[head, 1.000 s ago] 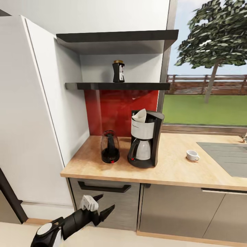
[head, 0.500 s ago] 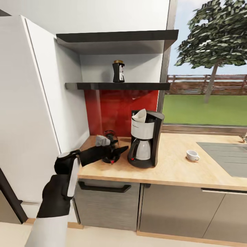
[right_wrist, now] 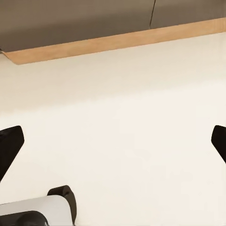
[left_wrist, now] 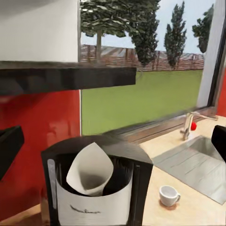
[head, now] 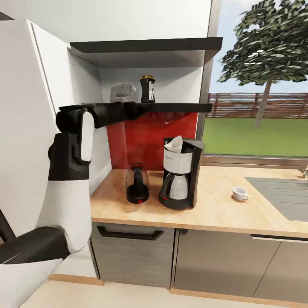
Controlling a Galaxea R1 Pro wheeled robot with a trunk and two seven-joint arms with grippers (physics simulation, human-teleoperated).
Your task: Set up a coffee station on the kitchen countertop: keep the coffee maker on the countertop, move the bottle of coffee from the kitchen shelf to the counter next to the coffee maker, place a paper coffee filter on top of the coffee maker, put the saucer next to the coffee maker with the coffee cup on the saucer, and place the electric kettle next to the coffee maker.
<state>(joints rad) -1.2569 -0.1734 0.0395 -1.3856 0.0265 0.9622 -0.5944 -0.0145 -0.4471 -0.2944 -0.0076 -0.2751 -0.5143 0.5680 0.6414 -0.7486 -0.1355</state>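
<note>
The left jaws (head: 139, 109) are raised to shelf height; in the left wrist view both dark tips sit at the frame's far edges with nothing between them, so they stand wide open and empty. In the head view their tips lie at the front edge of the shelf (head: 179, 107), just beside and slightly below the bottle (head: 148, 89), which stands upright on that board with its long axis vertical and its gold lid on top. From the jaws the bottle lies a little up and to the robot's right, close but apart. My judgement is that the coming move turns on lifting the jaws clear of the shelf edge and closing on the bottle's sides from the front, since the wrist camera looks under the board at the coffee maker (left_wrist: 96, 188) rather than at the bottle. The left arm is plainly the nearer one: the right jaws (right_wrist: 113, 141) hang low over pale floor, also spread wide and holding nothing. Below the shelf, on the surface (head: 214, 205), the coffee maker carries the filter (head: 174, 144) in its white basket, the kettle (head: 137, 183) stands just beside it on the robot's left, and the cup (head: 240, 193) sits on the bare surface nearer the sink (head: 284, 194), well apart from the coffee maker. I see no saucer under the cup.
</note>
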